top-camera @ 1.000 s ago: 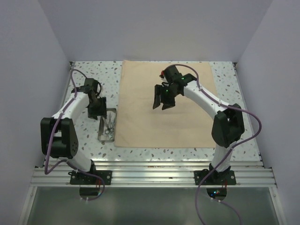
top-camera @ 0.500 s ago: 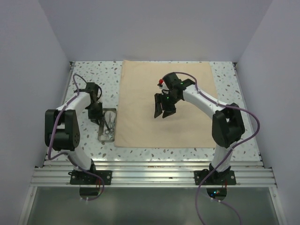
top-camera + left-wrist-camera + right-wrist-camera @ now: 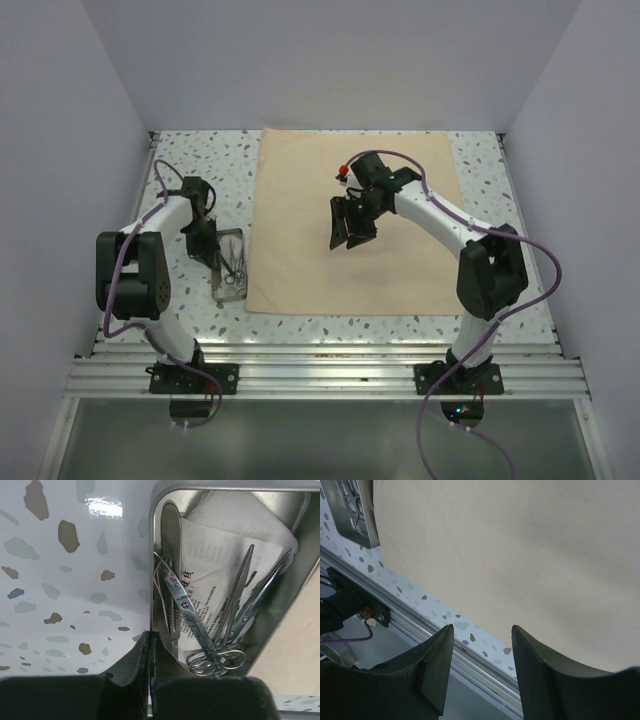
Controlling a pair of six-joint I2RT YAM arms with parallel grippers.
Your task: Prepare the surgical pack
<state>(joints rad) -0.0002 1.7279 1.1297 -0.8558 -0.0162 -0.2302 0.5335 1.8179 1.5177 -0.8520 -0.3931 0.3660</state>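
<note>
A large plain beige cloth sheet (image 3: 400,270) lies flat in the middle of the white speckled table (image 3: 200,150), and a small rectangular steel tray (image 3: 228,296) sits on the bare tabletop just beside the cloth's left edge, near its front corner. The left gripper (image 3: 210,255) is down at the tray's outer long side. In the left wrist view its black fingers (image 3: 135,660) are pressed together with the tray's thin left wall (image 3: 151,580) running into the seam between them, so the left gripper (image 3: 150,645) is clamped on that wall. Inside the tray lie several silver scissor-like instruments (image 3: 187,610), their ring handles bunched at the end nearest the gripper. They rest on a white printed paper packet (image 3: 210,565) and a folded white gauze square (image 3: 250,515) at the far end. The right gripper (image 3: 347,238) hangs above the middle of the cloth, well apart from the tray. In the right wrist view its two dark fingers (image 3: 435,670) stand apart with nothing between them, so the right gripper (image 3: 482,628) holds nothing. That view also shows smooth cloth (image 3: 520,555), a corner of the tray (image 3: 350,510) and the aluminium rail (image 3: 420,625) along the table's near edge.
</note>
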